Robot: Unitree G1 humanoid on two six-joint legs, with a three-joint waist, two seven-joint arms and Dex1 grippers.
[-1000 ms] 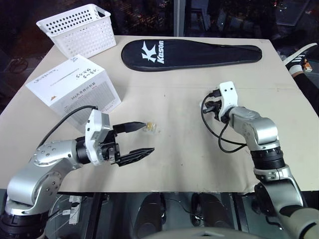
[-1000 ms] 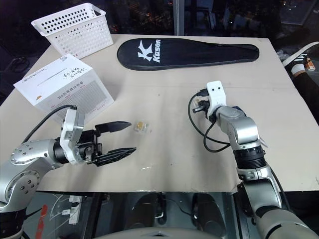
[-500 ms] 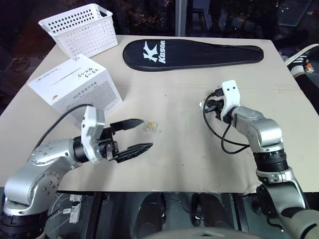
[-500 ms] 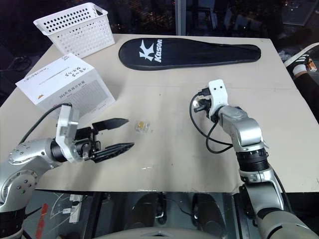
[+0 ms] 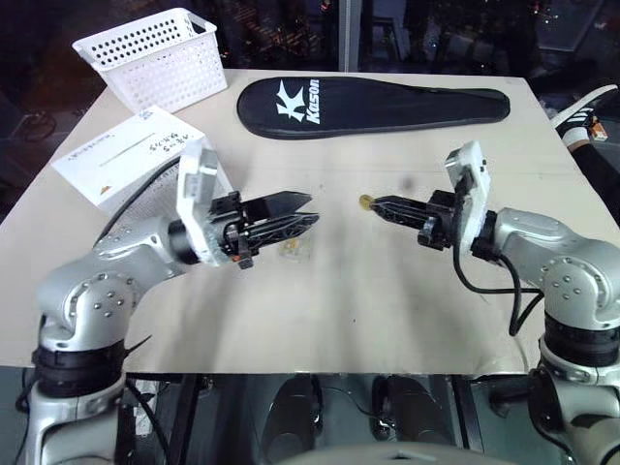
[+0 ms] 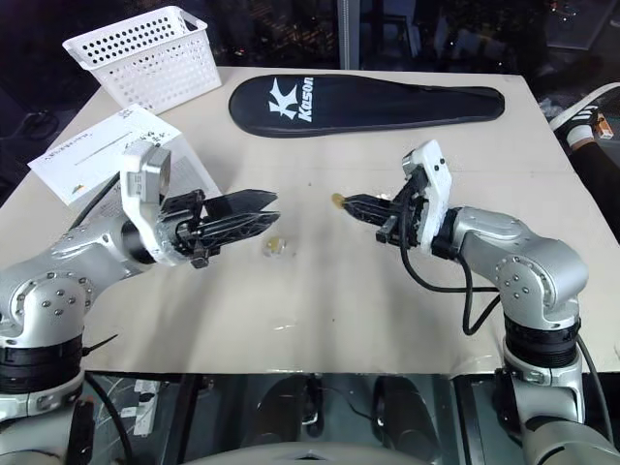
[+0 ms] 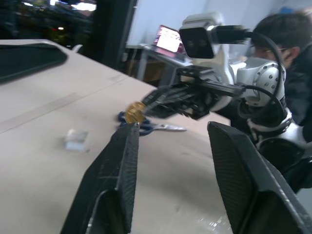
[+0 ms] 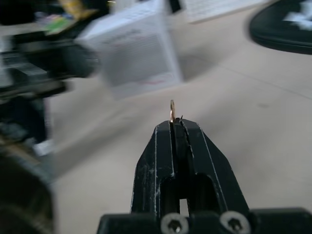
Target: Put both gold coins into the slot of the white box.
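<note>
Gold coin [image 6: 337,201], a tiny shiny disc, sat pinched in your shut right claw [image 6: 351,204]; your left claw [image 6: 272,206] stood part-open, empty, facing it.

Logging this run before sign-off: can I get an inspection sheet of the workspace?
Surface: beige table, bare in the middle.
Job's things: one gold coin in the right gripper; cased coin on the table; white box at the left.
Clutter: white basket, black racket cover, scissors.
Grippers: right shut on the coin; left gripper empty, fingers apart.
Cables: black cable at the right arm.
Surroundings: a person beyond the table.
</note>
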